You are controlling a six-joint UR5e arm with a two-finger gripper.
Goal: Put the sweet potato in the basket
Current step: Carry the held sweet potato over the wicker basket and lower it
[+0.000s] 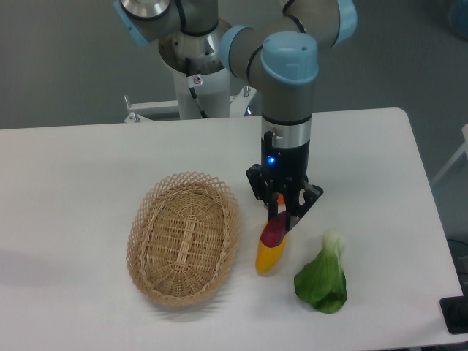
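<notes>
From the fixed camera I see my gripper (281, 216) pointing down, fingers closed around the sweet potato (273, 231). The tuber sits right over the yellow vegetable (269, 256) on the white bench (88, 175). The basket (183, 238) lies just left, empty; a leafy green (322, 278) lies right.

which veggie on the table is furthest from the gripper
The leafy green bok choy with a white stalk; the magenta sweet potato and yellow vegetable sit right under the gripper.
</notes>
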